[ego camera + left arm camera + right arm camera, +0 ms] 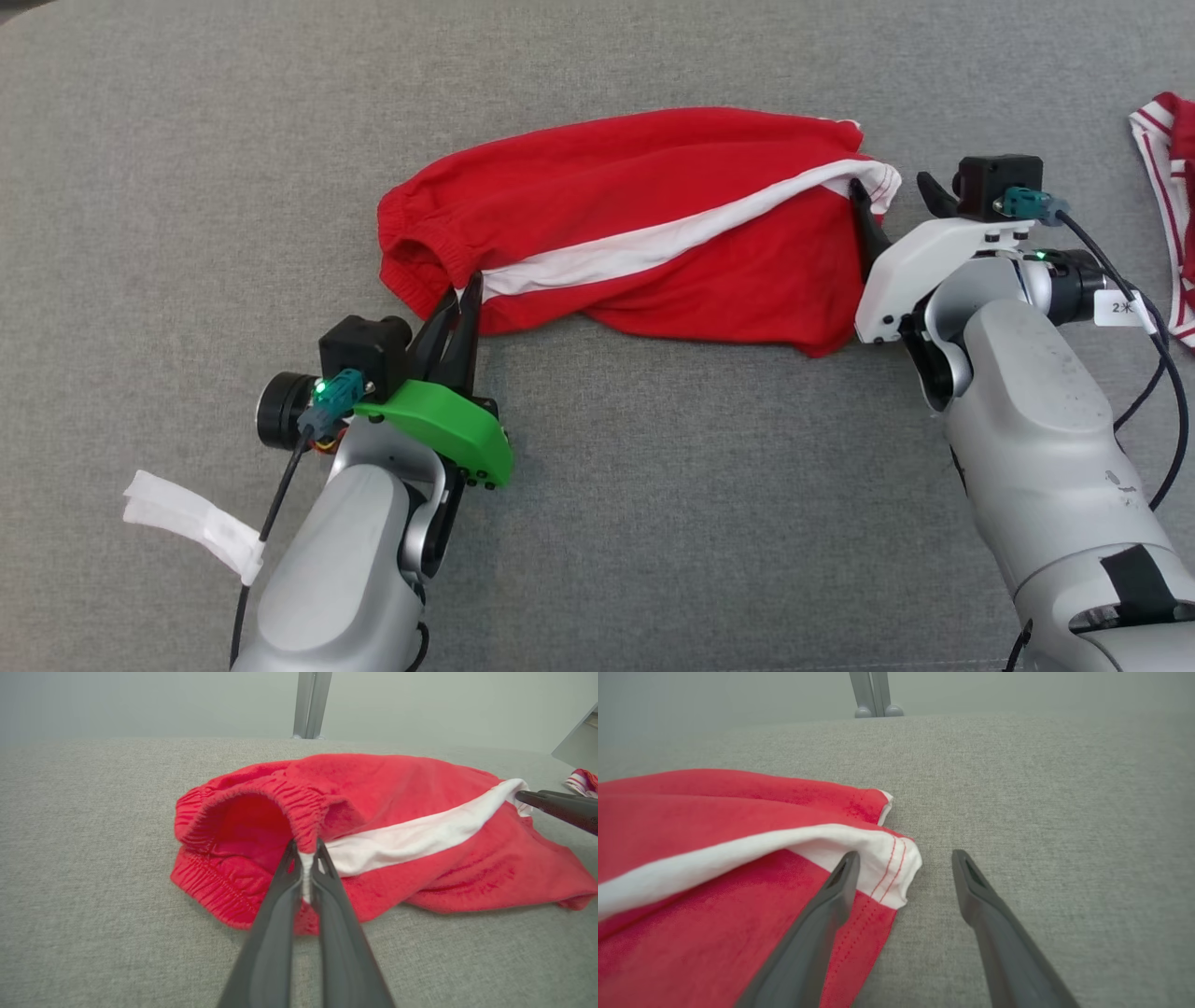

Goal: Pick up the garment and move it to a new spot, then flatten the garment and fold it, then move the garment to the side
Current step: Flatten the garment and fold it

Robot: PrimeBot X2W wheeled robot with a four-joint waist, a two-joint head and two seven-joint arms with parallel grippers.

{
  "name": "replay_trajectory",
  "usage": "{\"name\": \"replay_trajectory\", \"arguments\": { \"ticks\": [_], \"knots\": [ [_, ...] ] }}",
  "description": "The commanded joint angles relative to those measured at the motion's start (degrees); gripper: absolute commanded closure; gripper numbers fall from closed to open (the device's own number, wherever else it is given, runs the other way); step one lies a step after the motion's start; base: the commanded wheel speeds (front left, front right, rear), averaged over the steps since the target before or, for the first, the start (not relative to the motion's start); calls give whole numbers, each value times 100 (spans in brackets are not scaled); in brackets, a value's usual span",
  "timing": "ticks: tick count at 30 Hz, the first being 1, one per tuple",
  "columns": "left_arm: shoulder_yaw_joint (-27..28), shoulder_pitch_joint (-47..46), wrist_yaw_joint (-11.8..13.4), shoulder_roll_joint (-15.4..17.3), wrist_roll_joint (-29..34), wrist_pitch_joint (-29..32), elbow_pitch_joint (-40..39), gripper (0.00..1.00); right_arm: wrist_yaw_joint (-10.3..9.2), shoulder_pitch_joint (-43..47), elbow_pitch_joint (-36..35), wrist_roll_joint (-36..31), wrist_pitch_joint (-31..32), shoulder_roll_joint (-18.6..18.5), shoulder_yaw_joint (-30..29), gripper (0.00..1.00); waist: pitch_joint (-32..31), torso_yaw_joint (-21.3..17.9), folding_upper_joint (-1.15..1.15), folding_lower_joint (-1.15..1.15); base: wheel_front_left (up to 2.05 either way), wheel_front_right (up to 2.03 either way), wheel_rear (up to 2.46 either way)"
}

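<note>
The garment [653, 224] is a pair of red shorts with a white side stripe, lying crumpled across the grey cloth surface. My left gripper [467, 289] is shut on the garment's elastic waistband where the white stripe ends; in the left wrist view the garment [397, 826] has its waistband pinched between the fingers of the left gripper [306, 851]. My right gripper [892, 185] stands open at the hem end. In the right wrist view, the right gripper [906, 858] has one finger over the garment [714, 826] hem's white corner and the other over bare cloth.
A second red-and-white striped garment [1172, 187] lies at the right edge. A white tape tag hangs at the lower left on my left arm's cable. Metal posts [310, 704] stand beyond the far edge of the grey surface [653, 485].
</note>
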Motion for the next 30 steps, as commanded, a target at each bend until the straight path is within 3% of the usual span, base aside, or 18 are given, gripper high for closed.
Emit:
{"name": "replay_trajectory", "arguments": {
  "ticks": [1, 8, 9, 10, 12, 16, 22, 24, 26, 30],
  "knots": [
    [-38, -119, 37, 5, -38, -52, -2, 100, -7, -135, 155, -52, -34, -6, 34, 0, 149, 111, 0, 0, 0, 0, 0],
    [-111, -209, 86, 0, -150, -139, 121, 100, -7, -489, 787, -38, -318, 24, 258, 0, 195, 70, 0, 0, 0, 0, 0],
    [-112, -216, 83, 1, -166, -151, 137, 100, -7, -527, 839, -23, -373, 27, 294, 5, 193, 63, 0, 0, 0, 0, 0],
    [-107, -219, 89, 1, -177, -159, 151, 100, -7, -573, 896, -10, -437, 30, 344, 28, 190, 51, 0, 0, 0, 0, 0],
    [-97, -229, 94, 15, -197, -167, 172, 100, -7, -636, 988, 46, -535, 30, 436, 52, 183, 33, 0, 0, 0, 0, 0],
    [-91, -253, 97, 53, -227, -186, 206, 100, -7, -721, 1124, 228, -682, 29, 698, 66, 164, -2, 0, 0, 0, 0, 0],
    [-95, -260, 109, 90, -274, -189, 237, 100, -7, -812, 1275, 437, -832, 29, 957, 74, 142, -42, 0, 0, 0, 0, 0],
    [-104, -264, 108, 96, -287, -189, 238, 100, -7, -853, 1339, 473, -852, 30, 1000, 84, 145, -39, 0, 0, 0, 0, 0],
    [-108, -268, 103, 108, -303, -190, 230, 100, -8, -884, 1419, 464, -884, 29, 1006, 100, 154, -32, 0, 0, 0, 0, 0],
    [-70, -272, 113, 146, -330, -217, 208, 100, -7, -958, 1514, 412, -978, 17, 915, 100, 160, -23, 0, 0, 0, 0, 0]
  ]
}}
